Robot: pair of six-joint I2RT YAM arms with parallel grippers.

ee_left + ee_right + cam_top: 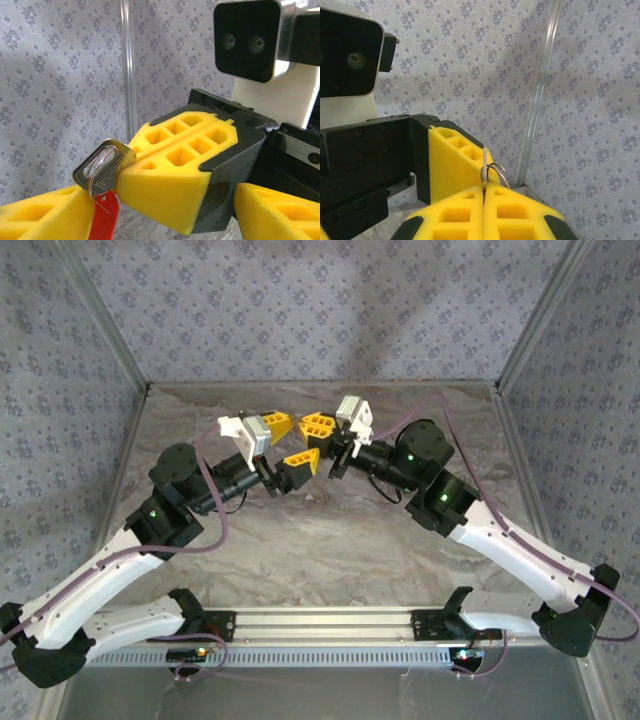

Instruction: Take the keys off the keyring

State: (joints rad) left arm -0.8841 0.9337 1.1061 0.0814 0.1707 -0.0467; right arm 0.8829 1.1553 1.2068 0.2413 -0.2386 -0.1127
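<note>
Behind the key [102, 167], patterned wall [50, 75], post [127, 65].

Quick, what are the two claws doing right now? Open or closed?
Left gripper: open, holding nothing.
Right gripper: closed on the key.

We note both arms reaching inward above the far half of the marbled table [330, 540]. The left gripper [289, 441] has its yellow fingers spread apart. The right gripper [318, 425] has its fingers pressed together, just beside the left's upper finger. Purple cables [222, 530] run along both arms. An aluminium rail [320, 623] spans the near edge, and patterned walls [320, 310] enclose the cell.
</note>
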